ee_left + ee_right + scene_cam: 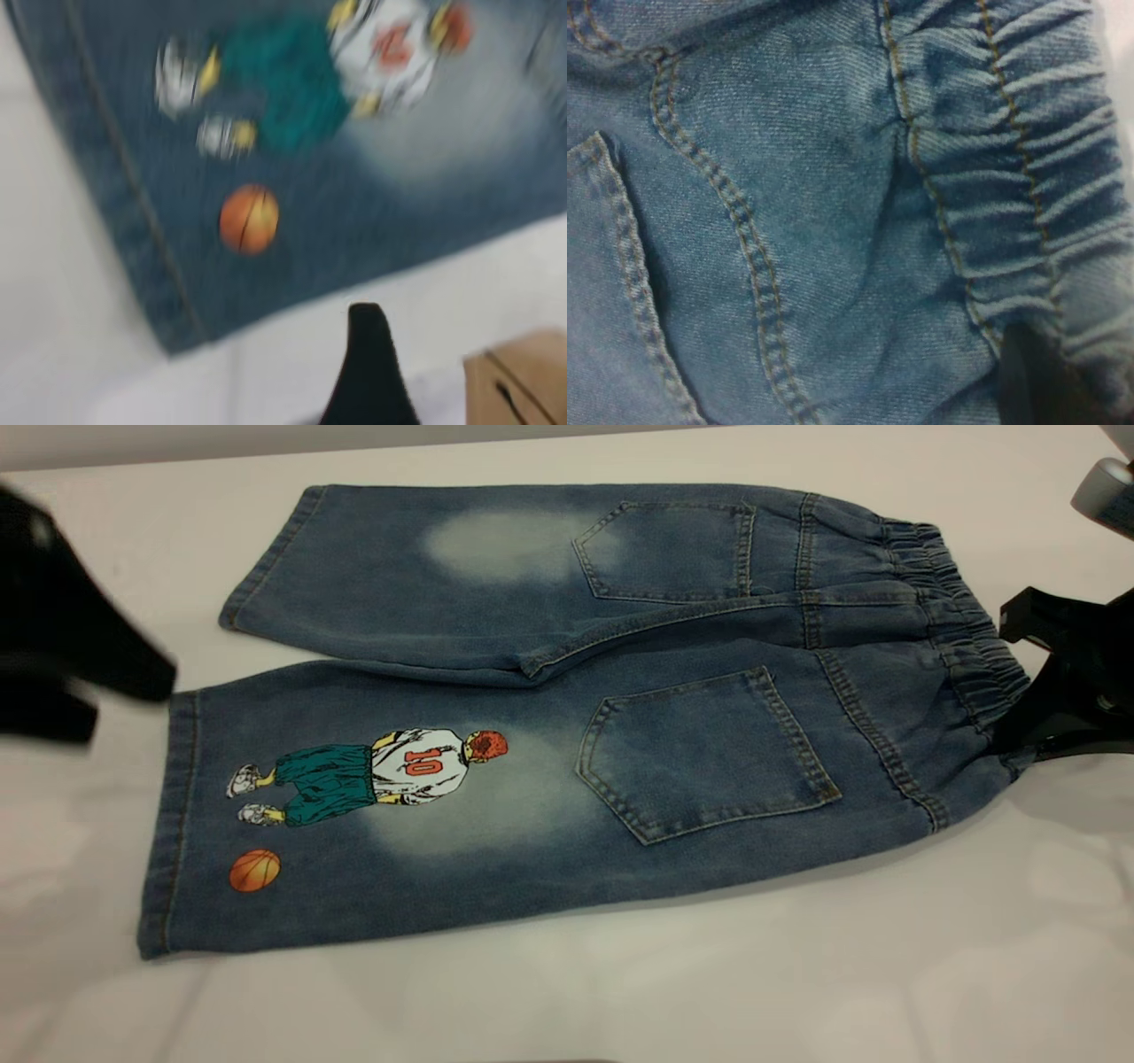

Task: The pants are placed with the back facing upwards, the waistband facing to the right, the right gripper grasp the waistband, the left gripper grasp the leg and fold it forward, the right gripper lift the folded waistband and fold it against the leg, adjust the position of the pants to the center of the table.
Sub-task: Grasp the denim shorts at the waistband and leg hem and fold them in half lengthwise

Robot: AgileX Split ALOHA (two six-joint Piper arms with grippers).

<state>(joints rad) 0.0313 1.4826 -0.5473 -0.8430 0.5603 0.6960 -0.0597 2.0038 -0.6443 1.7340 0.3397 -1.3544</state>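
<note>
While the pants [567, 708] lie flat, back up, on the white worktop [797, 974], we see the right pincer [1019, 726] down at the waistband [966, 638], at the pants' right end; whether it is clenched on the band we cannot tell. Over at the other end, the left pincer [133, 682] hangs just beside the hem of the printed leg [354, 806], near the orange basketball [249, 219]; released or clenched, we cannot tell either.
</note>
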